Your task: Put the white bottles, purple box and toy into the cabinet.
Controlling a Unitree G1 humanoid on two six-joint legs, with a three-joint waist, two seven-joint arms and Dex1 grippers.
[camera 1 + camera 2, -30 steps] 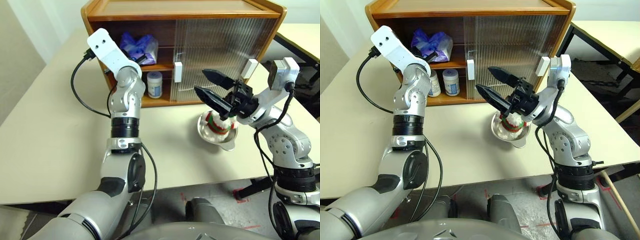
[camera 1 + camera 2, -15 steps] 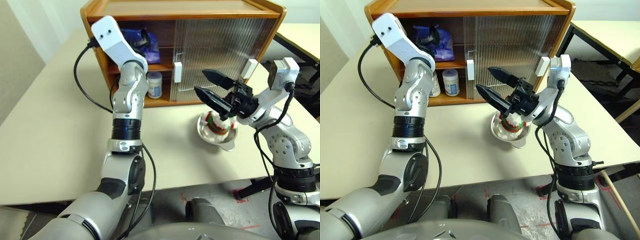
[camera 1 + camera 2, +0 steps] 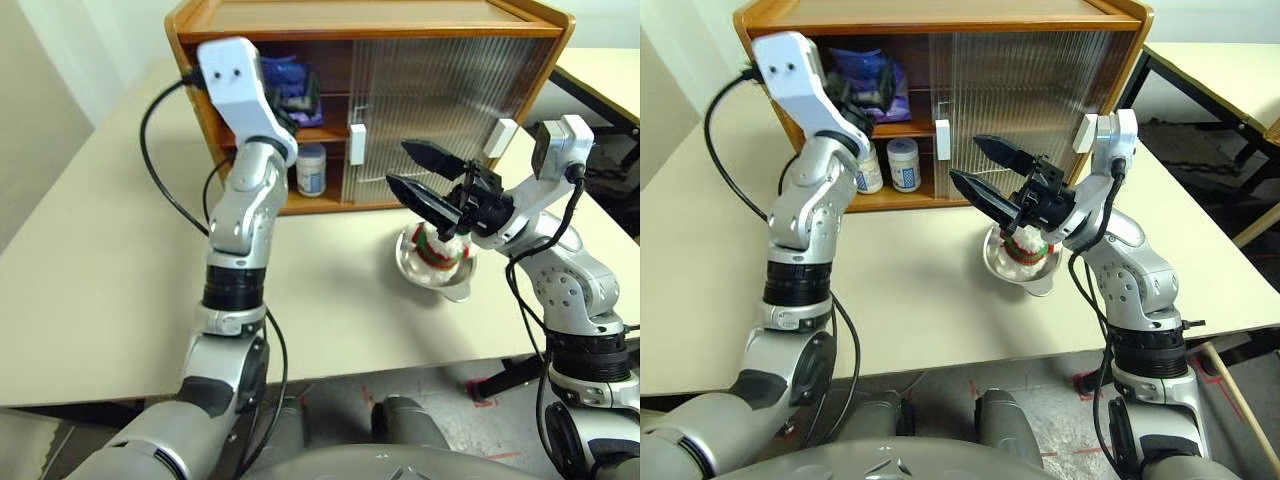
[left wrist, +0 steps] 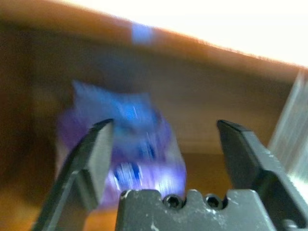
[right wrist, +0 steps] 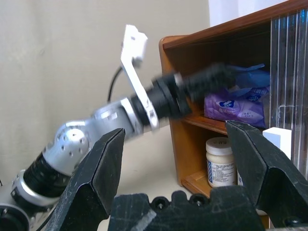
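The cabinet [image 3: 940, 60] already holds the purple box [image 5: 236, 108] on its upper shelf and both white bottles [image 3: 902, 164] below. The left gripper [image 4: 166, 144] is spread and empty in front of the box. The toy [image 3: 436, 245] is left, sitting in a metal bowl [image 3: 455, 282] on the worktop [image 3: 100, 250] under the released right gripper [image 3: 412, 168].

The left end effector [image 4: 163, 144] released the purple box [image 4: 130, 144], now withdrawing.

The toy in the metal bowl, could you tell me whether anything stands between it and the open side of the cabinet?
Nothing visible blocks it. The toy sits in the bowl before the closed doors; bare table leads to the cabinet opening, where the left gripper is.
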